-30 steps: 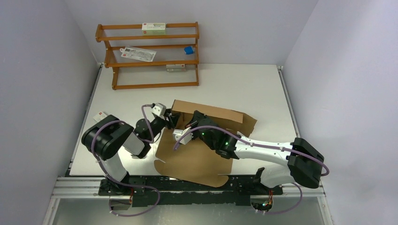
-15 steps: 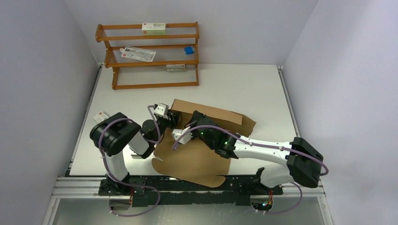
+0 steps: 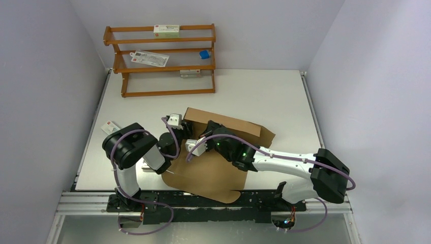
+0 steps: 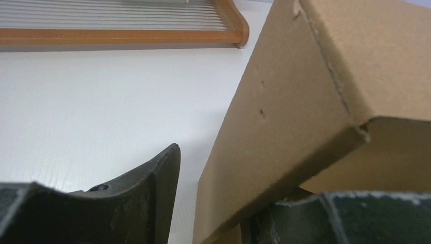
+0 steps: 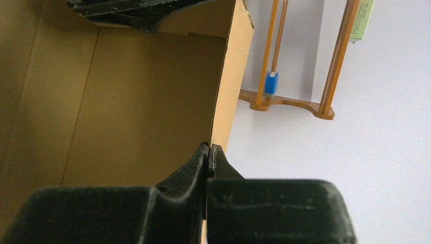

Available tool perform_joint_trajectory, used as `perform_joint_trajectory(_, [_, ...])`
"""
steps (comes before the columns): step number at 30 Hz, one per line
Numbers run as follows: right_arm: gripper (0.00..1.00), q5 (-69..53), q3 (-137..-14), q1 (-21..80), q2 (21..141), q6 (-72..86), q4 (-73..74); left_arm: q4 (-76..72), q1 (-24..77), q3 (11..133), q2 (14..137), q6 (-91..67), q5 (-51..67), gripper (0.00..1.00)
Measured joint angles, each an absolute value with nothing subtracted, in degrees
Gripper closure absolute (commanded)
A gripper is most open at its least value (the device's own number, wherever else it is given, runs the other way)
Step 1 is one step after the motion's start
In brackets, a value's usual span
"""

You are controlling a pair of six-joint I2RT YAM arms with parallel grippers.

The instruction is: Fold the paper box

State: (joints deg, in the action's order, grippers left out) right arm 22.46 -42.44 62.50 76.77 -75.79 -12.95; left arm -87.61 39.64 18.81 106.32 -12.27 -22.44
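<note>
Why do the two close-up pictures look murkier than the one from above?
Top view: even light, sharp, only soft shadows on the table. Left wrist view: the paper box looms close, and the wooden rack behind looks soft. Right wrist view: the right claw is a dark mass.

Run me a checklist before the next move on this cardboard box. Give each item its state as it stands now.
1. Right claw pinches the wall edge of the paper box: ok, shut on it.
2. Left claw straddles the raised wall: ok, cardboard sits between its fingers.
3. Left claw clamped on that wall: not ok, a gap shows between one finger and the cardboard.
4. Near flap folded up: not ok, it lies flat towards the arm bases.
5. Wooden rack apart from the box: ok, bare table lies between them.
</note>
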Motion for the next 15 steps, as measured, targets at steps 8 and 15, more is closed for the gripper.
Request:
perform_joint_trajectory(8, [1.00,21.28,-42.92,62.70,76.77,-73.87,-12.69,-87.57,42.44,19.42,106.41,-14.17,-32.86,0.47])
perform_joint_trajectory(15, [1.00,19.99,-43.46,62.78,76.77,-71.96,-12.58,-87.44,43.09,19.84,106.28,-17.93,-37.80,0.44])
